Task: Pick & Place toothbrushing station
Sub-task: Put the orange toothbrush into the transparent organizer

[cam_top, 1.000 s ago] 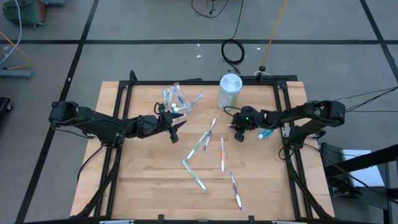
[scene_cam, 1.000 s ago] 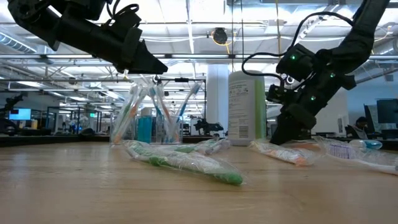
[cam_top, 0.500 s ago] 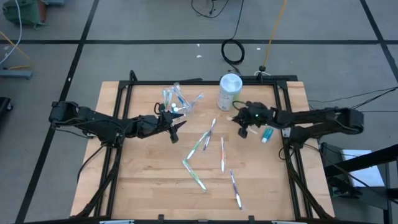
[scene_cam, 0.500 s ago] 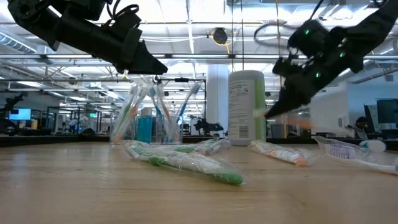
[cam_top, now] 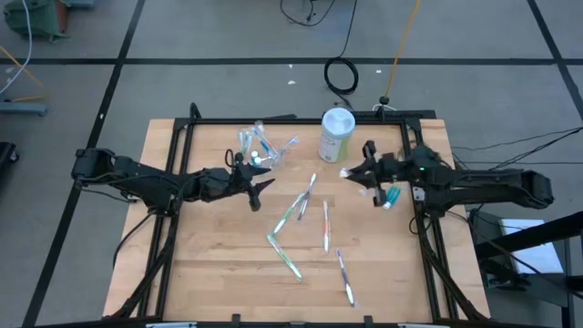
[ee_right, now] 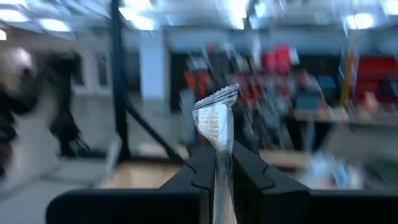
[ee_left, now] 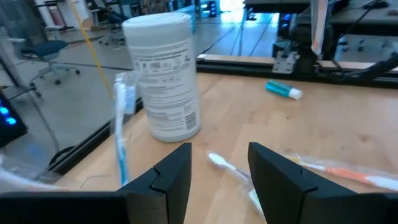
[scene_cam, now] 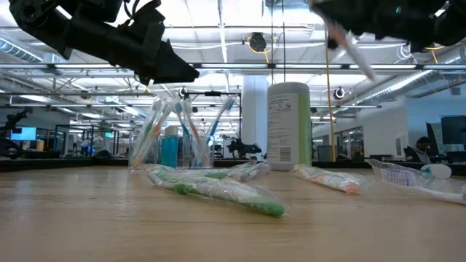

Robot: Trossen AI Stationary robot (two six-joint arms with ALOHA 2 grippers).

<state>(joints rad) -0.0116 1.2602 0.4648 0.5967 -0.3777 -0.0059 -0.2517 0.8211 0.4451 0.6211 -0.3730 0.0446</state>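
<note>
The toothbrushing station's clear cup point(cam_top: 260, 146) stands on its base at the far left of the table, with several brushes in it, and shows again in the low view point(scene_cam: 175, 138). Several wrapped toothbrushes point(cam_top: 296, 210) lie flat on the wood. My left gripper point(cam_top: 260, 182) hovers open just on the near side of the cup; nothing lies between its fingers point(ee_left: 221, 168). My right gripper point(cam_top: 364, 173) is high over the table's right part, shut on a wrapped toothbrush point(ee_right: 216, 118). My right gripper pinches the wrapped toothbrush between its two fingers. The wrapper's crimped end point(ee_right: 217, 102) sticks out past the fingertips. The fingers lie about level and point toward the table's left. The brush is lifted clear and slants down below the gripper point(scene_cam: 353, 51).
A pale-green canister with a white lid point(cam_top: 336, 134) stands at the far edge, between the cup and my right gripper. A teal tube point(cam_top: 390, 196) lies by the right rail. More brushes lie at the middle point(cam_top: 325, 226) and near side point(cam_top: 344, 276).
My right gripper has risen high off the table. It has tipped from pointing down to about level. It has carried a wrapped toothbrush up with it, clear of the wood.
</note>
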